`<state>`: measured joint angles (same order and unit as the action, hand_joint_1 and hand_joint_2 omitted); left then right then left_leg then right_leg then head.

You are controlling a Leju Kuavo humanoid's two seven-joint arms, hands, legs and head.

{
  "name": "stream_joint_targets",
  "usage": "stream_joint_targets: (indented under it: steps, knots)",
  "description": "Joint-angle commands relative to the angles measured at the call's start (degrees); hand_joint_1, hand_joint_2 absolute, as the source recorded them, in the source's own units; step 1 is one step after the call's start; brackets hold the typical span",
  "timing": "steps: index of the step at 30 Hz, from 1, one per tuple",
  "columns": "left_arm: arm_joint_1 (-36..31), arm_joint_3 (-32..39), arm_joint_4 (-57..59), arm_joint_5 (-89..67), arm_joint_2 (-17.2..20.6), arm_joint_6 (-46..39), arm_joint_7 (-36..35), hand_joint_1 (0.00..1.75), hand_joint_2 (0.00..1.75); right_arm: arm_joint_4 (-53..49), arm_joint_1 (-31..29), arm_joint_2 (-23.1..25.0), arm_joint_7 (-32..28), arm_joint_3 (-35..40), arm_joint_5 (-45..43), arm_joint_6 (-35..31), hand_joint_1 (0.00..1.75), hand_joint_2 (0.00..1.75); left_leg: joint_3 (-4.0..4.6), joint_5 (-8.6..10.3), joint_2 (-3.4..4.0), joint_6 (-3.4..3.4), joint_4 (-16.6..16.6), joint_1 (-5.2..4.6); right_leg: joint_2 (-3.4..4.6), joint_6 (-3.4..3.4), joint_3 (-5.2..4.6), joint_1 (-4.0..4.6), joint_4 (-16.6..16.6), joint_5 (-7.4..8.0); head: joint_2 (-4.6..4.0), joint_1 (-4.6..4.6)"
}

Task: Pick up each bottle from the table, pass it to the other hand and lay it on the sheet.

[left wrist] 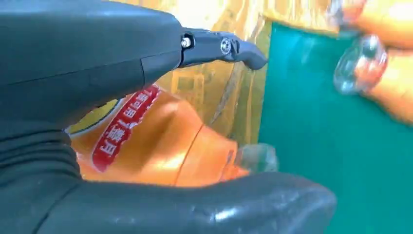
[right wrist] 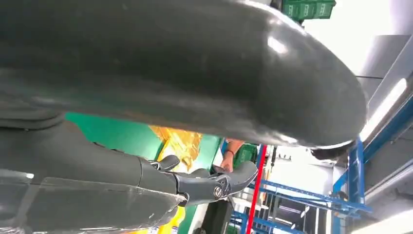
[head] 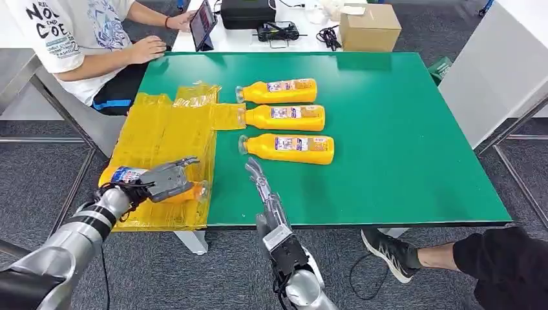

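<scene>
Green covered the surface, which stood on grey carpet with a white desk beyond its far edge. A crinkled yellow plastic sheet lay over the surface's left part and hung past its near-left corner.

Left hand was over the near end of the sheet, open around an orange juice bottle that lay on its side. Its fingers arched over the top of the bottle and the thick thumb ran under it; the clear cap end poked out past the fingertips toward the green surface, and the labelled base end stuck out behind the wrist. From the left wrist camera, the bottle's orange shoulder and red label sat between the upper finger and the thumb, with the sheet just behind. Whether the bottle rested on the sheet or was held just above it could not be told.

Right hand held nothing. Its fingers were straight and extended, pointing toward the far side, above the near edge of the surface.

Three more orange juice bottles lay on their sides in a column on the bare green, caps toward the sheet: far bottle, middle bottle, near bottle. The near bottle lay just beyond the right fingertips, not touching.

A seated person rested a hand on the far-left corner. A cardboard box sat on the white desk.
</scene>
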<state>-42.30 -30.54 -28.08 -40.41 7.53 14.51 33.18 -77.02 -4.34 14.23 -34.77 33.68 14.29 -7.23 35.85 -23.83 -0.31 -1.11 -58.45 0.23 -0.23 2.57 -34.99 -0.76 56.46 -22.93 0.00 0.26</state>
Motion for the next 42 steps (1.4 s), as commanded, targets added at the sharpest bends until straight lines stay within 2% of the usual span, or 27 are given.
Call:
stream_joint_targets:
  steps: [1,2,3,4,7,11,16,17,20,25,27,28,31,32,33,34,39,42]
  knots:
    - [5.71,12.36,-8.70,-0.07,-10.35,-29.58,-5.06,0.00,0.00,1.17,-0.03,-0.81,1.38,0.86,1.29,-1.28,0.00,0.00,-0.14,-0.05,-0.25,0.01,0.03,0.02,-0.25,-0.04,0.21,0.03,-0.06,-0.12,0.00,0.00]
    - [6.48,15.31,-10.35,2.12,-11.71,-30.12,-5.42,0.00,0.00,1.09,0.18,-0.74,1.74,0.95,1.64,-1.75,0.00,0.00,-0.19,-0.10,-0.27,0.01,0.01,0.03,-0.28,-0.06,0.28,0.04,-0.06,-0.17,0.00,0.02]
    - [7.68,21.54,-12.81,9.07,-14.24,-27.01,-5.43,0.00,0.00,1.07,0.47,-0.66,2.18,0.99,1.99,-2.44,0.00,0.00,-0.28,-0.14,-0.36,0.01,0.01,0.04,-0.36,-0.07,0.41,0.05,-0.07,-0.24,0.00,0.02]
    - [8.38,24.67,-14.34,12.71,-15.67,-25.99,-6.26,0.00,0.00,1.12,0.66,-0.66,2.42,1.05,2.25,-2.88,0.00,0.00,-0.02,-0.03,-0.21,-0.01,0.03,-0.02,-0.17,-0.02,0.10,-0.01,-0.07,-0.07,0.00,0.02]
    - [8.77,31.94,-15.55,24.69,-18.69,-21.66,-8.72,0.00,0.00,1.51,1.07,-0.89,2.76,0.99,2.50,-4.23,0.00,0.00,0.01,-0.04,-0.14,0.00,0.02,-0.06,-0.11,-0.02,0.06,-0.04,-0.06,-0.05,0.00,0.00]
    - [8.10,31.11,-14.85,28.39,-18.22,-24.17,-4.86,0.00,0.00,2.79,0.62,-0.86,2.33,0.70,2.39,-4.88,0.00,0.00,-0.05,-0.09,-0.06,0.03,0.02,-0.01,-0.04,-0.06,0.10,0.02,-0.09,-0.05,0.00,0.04]
    - [8.98,31.27,-17.80,32.34,-18.57,-22.82,-3.52,0.00,0.00,1.87,-0.08,-1.50,1.39,-0.01,3.54,-7.22,0.00,0.00,-0.18,-0.14,0.00,0.06,0.03,0.01,-0.02,-0.10,0.20,0.05,-0.09,-0.10,0.00,0.00]
    - [9.10,31.05,-18.17,33.03,-18.54,-22.16,-3.57,0.00,1.75,0.78,-0.36,-1.98,1.56,-1.10,3.73,-8.47,0.00,0.00,-0.12,-0.10,-0.01,0.05,0.05,0.00,-0.02,-0.07,0.13,0.04,-0.09,-0.08,0.00,0.02]
    - [9.57,30.56,-18.67,33.33,-18.33,-22.07,-3.60,0.00,1.75,-0.90,-1.94,-3.59,3.27,-3.52,5.11,-10.05,0.00,0.00,-0.02,-0.06,0.00,0.01,0.02,0.00,0.00,-0.02,0.03,0.02,-0.06,-0.04,0.00,0.00]
    - [9.59,30.55,-18.65,33.35,-18.29,-22.06,-3.60,0.00,1.75,-0.87,-1.70,-3.42,3.20,-3.44,5.13,-10.13,0.00,0.00,-0.09,-0.10,0.02,0.03,0.01,0.01,0.02,-0.05,0.12,0.02,-0.07,-0.05,0.00,0.00]
    - [9.82,30.18,-18.68,33.24,-18.26,-22.14,-3.53,0.00,1.75,-0.51,-2.44,-3.63,4.65,-5.04,6.40,-12.39,0.00,0.00,-0.13,-0.12,0.02,0.05,0.01,0.00,0.02,-0.07,0.16,0.01,-0.06,-0.09,0.00,0.00]
    - [10.51,29.55,-19.16,32.75,-17.99,-22.62,-3.40,0.00,1.75,-0.06,-3.80,-4.14,6.90,-7.43,5.04,-12.53,0.00,1.75,-0.20,-0.15,0.01,0.06,0.02,0.02,0.01,-0.10,0.23,0.03,-0.07,-0.11,0.00,0.00]
    - [13.64,28.55,-20.41,32.47,-18.05,-22.34,-3.82,0.00,1.75,5.28,-10.40,-7.62,10.84,-16.68,2.49,-11.03,0.00,1.75,-0.19,-0.09,0.03,0.03,0.05,-0.03,0.03,-0.06,0.22,-0.01,-0.10,-0.05,0.00,0.00]
    - [14.50,28.13,-20.56,32.55,-18.18,-21.71,-3.83,0.00,1.75,8.20,-12.87,-8.95,12.24,-18.78,4.36,-11.80,0.00,1.75,-0.10,-0.03,0.04,0.00,0.08,-0.06,0.04,-0.01,0.12,-0.04,-0.13,0.02,0.00,-0.02]
    - [15.74,27.45,-21.25,32.14,-18.27,-21.84,-3.42,0.00,1.75,11.47,-15.43,-9.99,12.55,-21.27,5.82,-11.76,0.00,1.75,-0.40,-0.11,0.09,0.01,0.12,-0.03,0.09,-0.07,0.43,-0.01,-0.21,-0.02,0.00,-0.02]
    - [16.69,26.94,-21.93,31.99,-18.30,-21.51,-3.41,0.00,1.75,14.71,-17.90,-11.12,13.68,-22.71,7.96,-11.48,0.00,1.75,-0.10,-0.02,0.07,-0.01,0.08,-0.04,0.07,0.01,0.13,-0.03,-0.15,0.05,0.00,-0.02]
    - [21.06,23.34,-25.17,27.90,-17.78,-22.05,-3.24,0.00,1.75,28.94,-27.86,-14.39,18.15,-26.56,18.46,-10.56,0.00,1.75,-0.20,-0.05,0.11,-0.06,0.03,-0.13,0.12,0.08,0.24,-0.10,-0.15,0.08,0.00,0.00]
    - [22.64,22.20,-26.53,26.09,-17.85,-21.11,-3.48,0.00,1.75,33.06,-30.53,-14.04,19.26,-26.86,21.06,-9.43,0.00,1.75,-0.13,-0.04,0.10,-0.07,0.00,-0.18,0.11,0.11,0.15,-0.17,-0.08,0.08,0.00,-0.02]
